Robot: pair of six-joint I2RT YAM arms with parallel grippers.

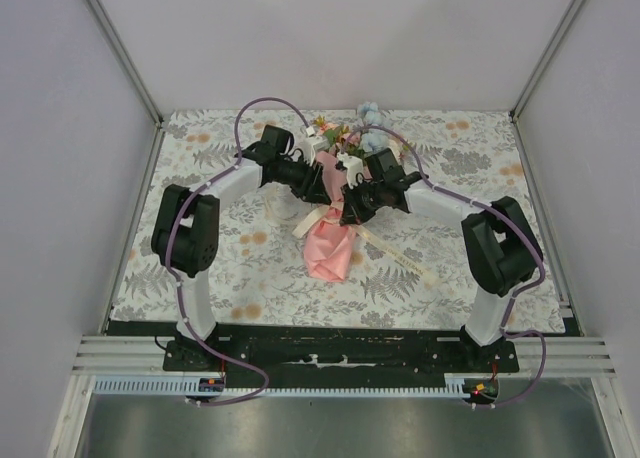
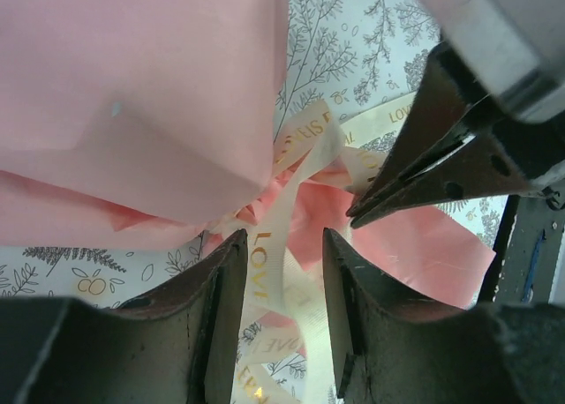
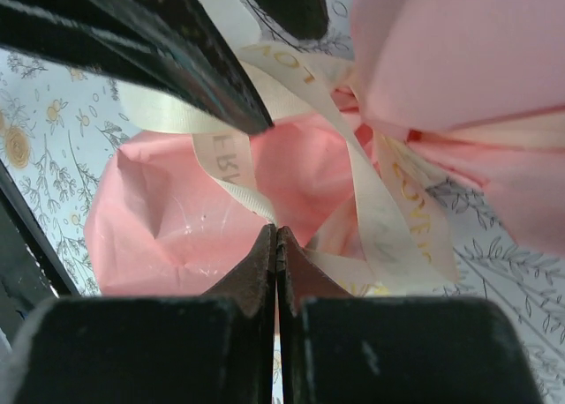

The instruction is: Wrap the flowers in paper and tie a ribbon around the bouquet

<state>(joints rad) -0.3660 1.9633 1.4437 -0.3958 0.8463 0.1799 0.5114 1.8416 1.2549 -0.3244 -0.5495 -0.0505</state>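
The bouquet lies mid-table, its pink paper (image 1: 330, 250) pointing toward me and the flowers (image 1: 345, 133) at the far end. The cream ribbon (image 2: 265, 272), printed with gold letters, is looped around the paper's (image 2: 132, 95) waist. My left gripper (image 2: 282, 263) is open, and a ribbon strand runs down between its fingers (image 2: 221, 289) without being pinched. My right gripper (image 3: 277, 232) is shut, with a ribbon (image 3: 231, 170) strand caught at its tip just over the paper (image 3: 177, 219). In the left wrist view the right gripper (image 2: 357, 212) shows as a closed black point touching the ribbon. Both grippers (image 1: 340, 193) meet over the waist.
A loose ribbon tail (image 1: 405, 258) trails right across the floral tablecloth (image 1: 230, 268). The left gripper's dark finger (image 3: 177, 60) crosses close above the right jaws. White walls and a metal frame (image 1: 130, 58) enclose the table.
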